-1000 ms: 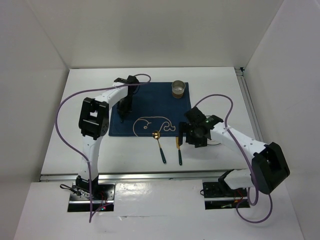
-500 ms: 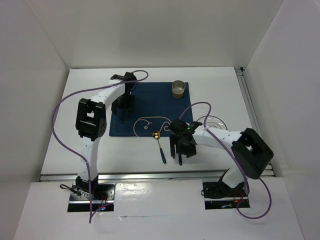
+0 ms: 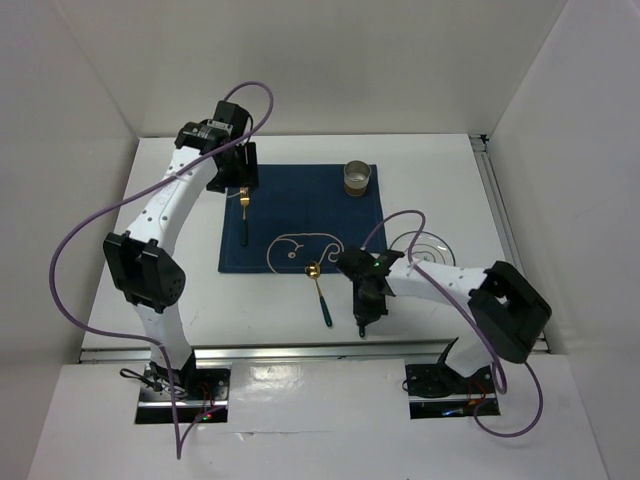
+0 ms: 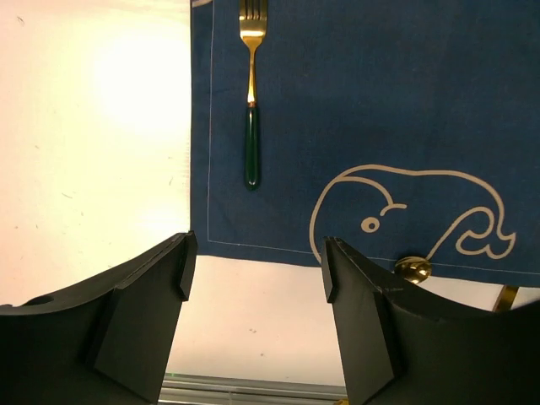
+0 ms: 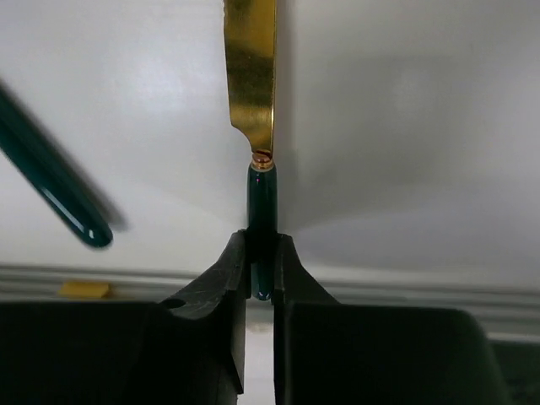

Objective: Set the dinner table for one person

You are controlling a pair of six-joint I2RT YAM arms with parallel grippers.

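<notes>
On the white dinner table lies a dark blue placemat with a whale outline. A gold fork with a green handle rests along the mat's left side, also in the left wrist view as the fork. My left gripper hangs open and empty above the mat's far left corner; the left gripper holds nothing. Near the front edge, my right gripper is shut on the green handle of the gold knife; the right gripper pinches the handle's end.
A gold spoon with a green handle lies just left of the knife, its bowl at the mat's front edge. A metal cup stands on the mat's far right corner. A clear glass plate sits right of the mat. A metal rail runs along the front.
My left gripper opened, left the fork on the mat and lifted back to the far left. My right gripper came down over the knife and shut on its handle.
</notes>
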